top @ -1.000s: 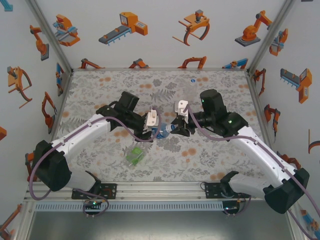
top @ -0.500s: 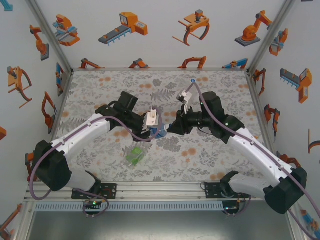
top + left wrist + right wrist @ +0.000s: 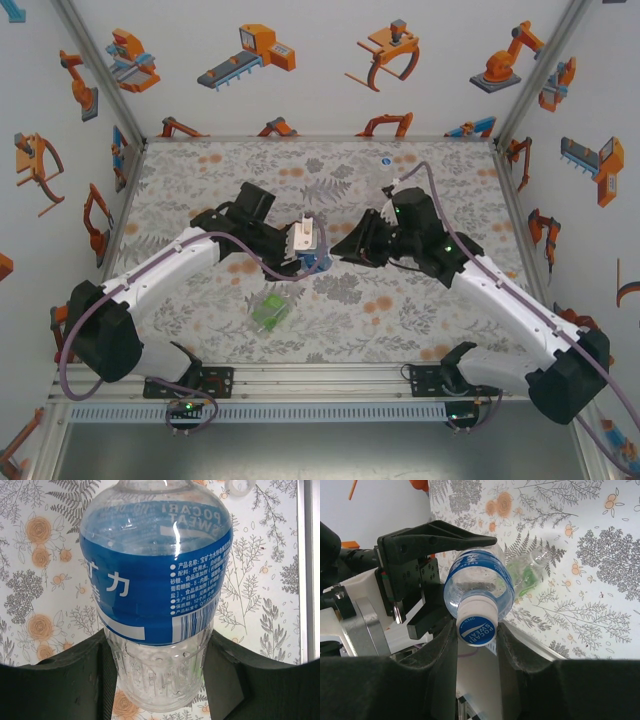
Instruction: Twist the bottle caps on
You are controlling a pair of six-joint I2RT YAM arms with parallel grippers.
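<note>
On your left, the green-label bottle (image 3: pixel 268 312) lies on the table (image 3: pixel 180 190) near the front edge. Your left gripper (image 3: pixel 160 680) has its jaws clamped on the ribbed lower body of the blue-label bottle (image 3: pixel 155 580), over mid-table. Your right gripper (image 3: pixel 477 645) faces it, jaws pinched on the cap (image 3: pixel 476 627) at the bottle's mouth.

- Two bottles: one blue-label bottle (image 3: pixel 155 580) held between the left fingers (image 3: pixel 70 680), one green-label bottle (image 3: pixel 268 311) lying on the desk (image 3: pixel 200 170) apart from them.
- Three caps: one fitted cap (image 3: pixel 476 628) between the right fingers (image 3: pixel 437 672), two loose caps apart from them.
</note>
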